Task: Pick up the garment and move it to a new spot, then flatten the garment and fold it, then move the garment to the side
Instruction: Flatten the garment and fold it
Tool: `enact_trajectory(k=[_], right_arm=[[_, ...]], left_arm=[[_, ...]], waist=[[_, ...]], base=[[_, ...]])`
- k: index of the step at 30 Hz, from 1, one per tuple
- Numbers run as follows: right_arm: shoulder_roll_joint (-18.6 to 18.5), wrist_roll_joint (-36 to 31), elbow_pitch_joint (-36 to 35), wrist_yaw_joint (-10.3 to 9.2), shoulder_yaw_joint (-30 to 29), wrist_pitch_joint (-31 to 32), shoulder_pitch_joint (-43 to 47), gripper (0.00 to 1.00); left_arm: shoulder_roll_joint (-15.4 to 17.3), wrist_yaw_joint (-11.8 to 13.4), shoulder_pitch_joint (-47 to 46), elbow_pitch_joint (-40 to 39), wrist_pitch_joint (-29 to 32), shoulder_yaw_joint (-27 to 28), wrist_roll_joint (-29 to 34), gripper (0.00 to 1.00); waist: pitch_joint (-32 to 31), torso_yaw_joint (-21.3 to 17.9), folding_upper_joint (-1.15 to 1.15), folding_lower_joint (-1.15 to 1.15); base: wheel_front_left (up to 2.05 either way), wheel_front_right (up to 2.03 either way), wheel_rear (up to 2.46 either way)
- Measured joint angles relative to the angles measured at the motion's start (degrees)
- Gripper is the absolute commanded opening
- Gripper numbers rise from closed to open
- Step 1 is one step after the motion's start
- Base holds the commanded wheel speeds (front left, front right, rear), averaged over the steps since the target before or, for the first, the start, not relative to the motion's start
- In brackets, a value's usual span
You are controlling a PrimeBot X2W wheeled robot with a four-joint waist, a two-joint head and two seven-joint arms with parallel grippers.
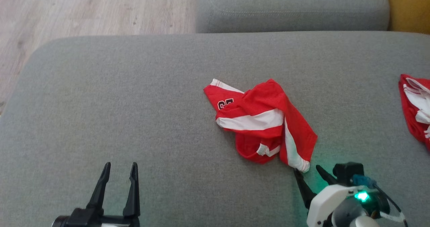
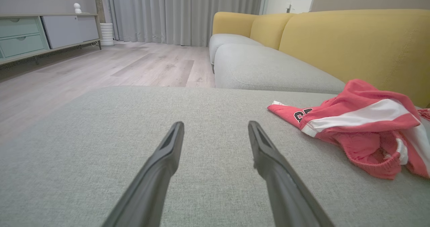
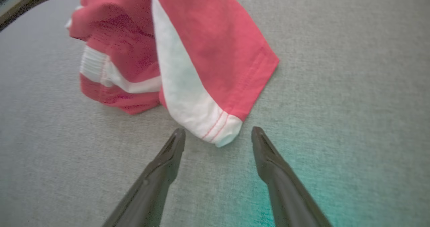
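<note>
Garment position: the red item with white stripes is laid crumpled near the middle of the grey seat cushion, slightly toward the robot's right. A black printed marking is seen on the red flap at its far left end. The marking is partly covered by a fold and cannot be read in full. A white-edged hem corner is extended toward the robot from the near right side of the heap.

The left gripper is held released, with its two dark fingers spread and nothing between them. It is positioned low over bare cushion, well apart from the garment. In the left wrist view, the garment is seen to the right of the left gripper.

The right gripper is likewise released and nothing is grasped. In the right wrist view, the white hem corner of the garment is located just beyond the gap of the right gripper, between the two fingertips but not clamped. Contact between the fingertips and the cushion cannot be determined. A green indicator light is lit on the right wrist housing, and a green tint is cast on the cushion beneath it.

A second red-and-white cloth is laid at the right edge of the cushion. A wooden floor is seen beyond the cushion, and a yellow backrest behind it.
</note>
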Motion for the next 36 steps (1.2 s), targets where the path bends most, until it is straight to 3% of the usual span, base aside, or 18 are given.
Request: enact_trajectory(k=[10, 11, 12, 13, 16, 20, 32, 36], right_arm=[[-0.03, -0.31, 3.70, 0.00, -0.05, 0.69, -3.92, 1.00], [-0.03, -0.31, 4.38, 0.00, 0.05, 0.74, -4.26, 0.92], [-0.03, -0.30, 4.94, 0.01, 0.15, 0.96, -4.53, 0.22], [-0.05, 0.13, 5.91, 0.00, 0.34, 0.93, -5.24, 0.00], [-0.10, 0.21, 6.64, 0.00, 0.19, -0.16, -6.19, 0.00], [-0.04, -0.41, 4.78, 0.00, -5.84, -2.20, -6.58, 0.00], [0.03, -13.84, 0.00, 0.00, -22.09, 0.19, -5.92, 0.00], [0.08, -15.86, 0.74, 0.01, -22.52, 1.48, -4.76, 0.00]], left_arm=[[-0.02, 0.23, -1.15, -0.02, 0.00, -0.80, -0.69, 1.00], [-0.02, 0.29, -1.30, -0.04, -0.01, -0.99, -0.70, 1.00], [-0.03, 0.48, -1.37, -0.05, 0.00, -1.10, -0.75, 1.00], [-0.04, 0.59, -1.52, -0.05, -0.01, -1.19, -0.89, 1.00], [-0.05, 0.83, -1.64, -0.15, 0.00, -1.23, -0.94, 1.00], [-0.08, 0.82, -1.65, -0.15, -0.01, -1.21, -1.20, 1.00], [-0.10, 0.81, -1.82, -0.05, 0.00, -1.37, -1.77, 1.00], [-0.11, 0.81, -1.82, 0.03, 0.00, -1.37, -1.77, 1.00]], waist=[[1.75, 0.45, 0.00, 0.00], [1.85, 0.46, 0.00, 0.00], [1.94, 0.45, 0.00, 0.00], [2.02, 0.41, 0.00, 0.00], [2.24, 0.23, 0.00, 0.00], [2.40, -0.27, 0.00, 0.00], [2.24, -2.46, 0.00, 0.00], [1.97, -2.89, 0.00, 0.00]], base=[[0.00, 0.00, 0.00], [0.00, 0.00, 0.00], [0.00, 0.00, 0.00], [0.00, 0.00, 0.00], [0.00, 0.00, 0.00], [0.00, 0.00, 0.00], [0.00, 0.00, 0.00], [0.00, 0.00, 0.00]])
